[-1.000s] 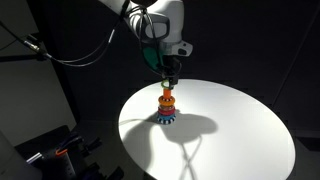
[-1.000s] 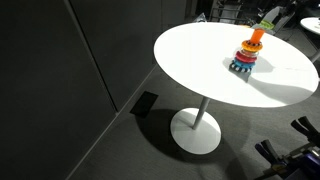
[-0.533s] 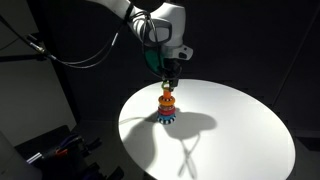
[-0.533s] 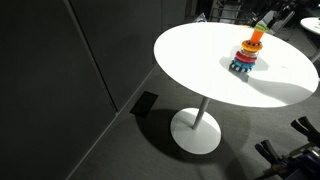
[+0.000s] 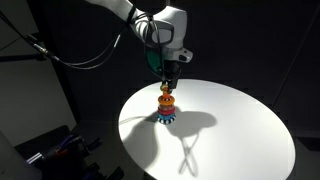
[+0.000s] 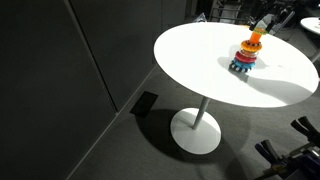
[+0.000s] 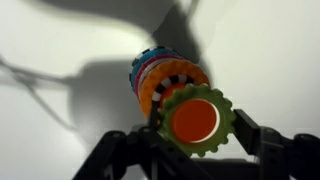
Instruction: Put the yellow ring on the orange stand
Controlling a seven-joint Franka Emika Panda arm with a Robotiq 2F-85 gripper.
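Observation:
A stack of coloured rings [image 5: 167,105] stands on the orange stand on the round white table [image 5: 230,130]; it also shows in an exterior view [image 6: 247,55]. My gripper [image 5: 170,78] hangs straight above the stack. In the wrist view my fingers [image 7: 197,130] flank a yellow-green toothed ring [image 7: 172,105], one on each side and touching its edge. The orange top of the stand [image 7: 195,120] shows through the ring's hole. Other rings [image 7: 150,75] lie below it on the stand.
The table stands on a single pedestal foot [image 6: 195,130] in a dark room. Black equipment [image 5: 55,155] sits on the floor near the table. Cables [image 5: 60,55] hang behind the arm.
The gripper has shifted slightly down and sideways above the stack. The stack of rings has not moved.

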